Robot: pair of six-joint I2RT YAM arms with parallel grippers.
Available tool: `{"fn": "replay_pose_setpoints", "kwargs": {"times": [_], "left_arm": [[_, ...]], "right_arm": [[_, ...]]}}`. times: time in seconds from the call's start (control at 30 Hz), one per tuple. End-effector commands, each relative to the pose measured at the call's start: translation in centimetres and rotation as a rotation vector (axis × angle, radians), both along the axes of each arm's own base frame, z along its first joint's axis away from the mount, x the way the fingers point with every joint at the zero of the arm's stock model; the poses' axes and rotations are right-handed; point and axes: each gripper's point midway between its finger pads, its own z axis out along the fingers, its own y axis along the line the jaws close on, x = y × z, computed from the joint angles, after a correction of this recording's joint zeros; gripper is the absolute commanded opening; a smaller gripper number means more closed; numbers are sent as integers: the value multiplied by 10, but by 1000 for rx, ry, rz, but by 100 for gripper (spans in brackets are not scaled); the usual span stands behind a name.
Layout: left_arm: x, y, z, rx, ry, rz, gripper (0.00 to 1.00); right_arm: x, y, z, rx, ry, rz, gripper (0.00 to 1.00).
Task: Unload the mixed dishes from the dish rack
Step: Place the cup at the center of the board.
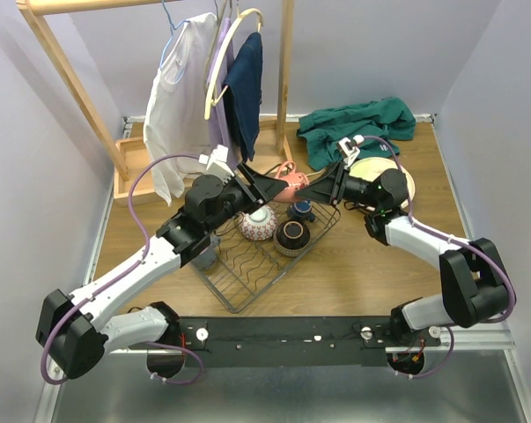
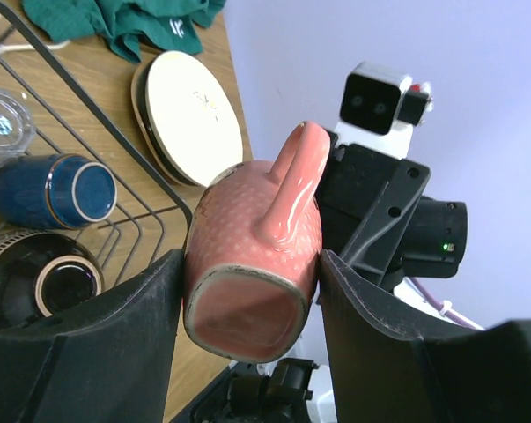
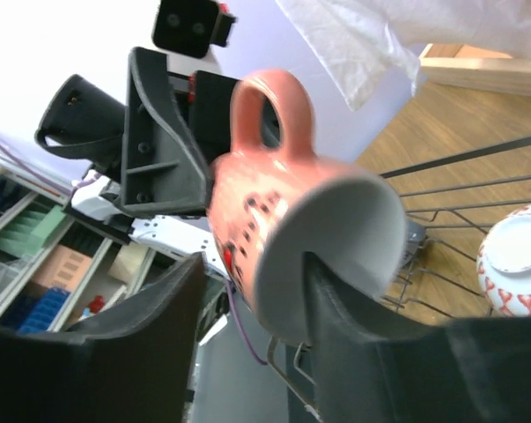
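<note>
Red glaze between my pads! My left end effector point(image 2: 252, 300) is clamped across the body of the red cup point(image 2: 252, 229), one finger on each flank. The base faces my wrist and the handle point(image 2: 293, 181) sticks out to the side. My right end effector point(image 3: 256, 282) meets it from the far side. One finger reaches into the open mouth and the other lies outside the wall, so the rim sits between them. Fingers apart, wall in the gap, but whether they pinch yet I cannot tell.

The cup hangs in the air between my two arms, over the far end of the dish rack point(image 1: 214, 287), touching nothing but me.

How will it handle? Stiff ceramic, I judge, light enough for one arm, but slick with glaze and apt to chip at the lip. A pinch on a single wall could let it swing, so I want that finger deep inside, away from the handle, and firm before my left lets go.

Below, the rack holds a blue cup point(image 2: 54, 189), a dark bowl point(image 2: 40, 282), a patterned bowl point(image 1: 257, 223) and a clear glass point(image 2: 1, 123). Cream plates point(image 2: 190, 115) sit stacked on the table point(image 1: 379, 264) just beside the rack.
</note>
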Motion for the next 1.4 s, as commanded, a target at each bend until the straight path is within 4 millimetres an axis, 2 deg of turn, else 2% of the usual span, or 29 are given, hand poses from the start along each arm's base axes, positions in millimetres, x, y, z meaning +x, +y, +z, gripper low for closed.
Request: {"fn": "replay_pose_setpoints", "kwargs": {"times": [0.0, 0.03, 0.07, 0.13, 0.17, 0.23, 0.33, 0.37, 0.4, 0.43, 0.47, 0.5, 0.53, 0.57, 0.6, 0.63, 0.67, 0.7, 0.73, 0.8, 0.83, 0.87, 0.9, 0.93, 0.97, 1.0, 1.03, 1.2, 1.37], "left_arm": [[-4, -9, 22, -99, -63, -53, 3], [-6, -8, 22, -100, -69, -51, 3], [-6, -6, 18, -94, -68, -47, 5], [-8, -2, 18, -89, -84, -36, 8], [-8, 0, 14, -82, -84, -30, 13], [-10, 5, 13, -72, -98, -17, 20], [-12, 14, 6, -37, -109, 9, 40], [-11, 18, 1, -19, -110, 28, 51], [-13, 21, -4, 3, -103, 29, 55], [-13, 29, -2, 29, -132, 57, 59], [-11, 36, -4, 52, -136, 90, 69], [-12, 41, -12, 96, -128, 101, 75], [-15, 49, -7, 109, -150, 118, 79], [-15, 55, -9, 160, -178, 130, 87], [-14, 65, -17, 211, -168, 165, 90], [-16, 73, -10, 224, -200, 186, 93], [-18, 80, -14, 272, -212, 193, 97], [-18, 91, -22, 358, -225, 218, 98], [-21, 100, -18, 387, -251, 231, 99], [-24, 114, -26, 505, -292, 238, 99], [-26, 123, -22, 527, -319, 261, 99], [-28, 129, -23, 557, -332, 268, 99], [-30, 134, -28, 602, -341, 265, 99], [-32, 143, -26, 650, -380, 278, 99], [-33, 147, -28, 684, -393, 279, 99], [-34, 152, -34, 719, -394, 277, 99], [-36, 157, -32, 757, -424, 277, 99], [-41, 165, -43, 869, -486, 237, 99], [-44, 161, -53, 895, -534, 190, 99]], "right_arm": [[-11, 4, 19, 33, -88, 60, 38], [-12, 4, 19, 34, -88, 62, 34], [-13, 4, 20, 35, -87, 64, 24], [-15, 3, 21, 36, -93, 67, 15], [-16, 3, 19, 33, -89, 68, 7], [-18, 2, 20, 32, -89, 66, 1], [-19, 1, 18, 6, -91, 64, 1], [-18, 1, 16, -11, -119, 53, 1], [-15, 1, 10, -46, -81, 48, 1], [-16, 0, 13, -63, -97, 35, 1], [-12, -1, 9, -99, -150, 11, 1], [-9, -1, 3, -153, -94, 1, 1], [-4, -3, 0, -187, -94, -31, 1], [-1, -6, 3, -227, -165, -59, 1], [-2, -10, -15, -306, -78, -65, 1], [8, -13, -6, -342, -104, -114, 1], [11, -18, -9, -397, -145, -136, 1], [7, -26, -27, -479, -57, -147, 1], [19, -33, -20, -526, -71, -218, 1], [18, -50, -38, -663, -12, -256, 1], [29, -64, -46, -746, 10, -342, 1], [34, -73, -39, -787, 8, -390, 1], [30, -85, -54, -877, 67, -400, 1], [38, -103, -61, -964, 85, -482, 1], [43, -112, -57, -1008, 89, -528, 1], [39, -127, -66, -1085, 132, -550, 1], [46, -146, -74, -1177, 156, -626, 1], [53, -217, -90, -1448, 285, -839, 1], [63, -280, -103, -1430, 459, -984, 1]]}}
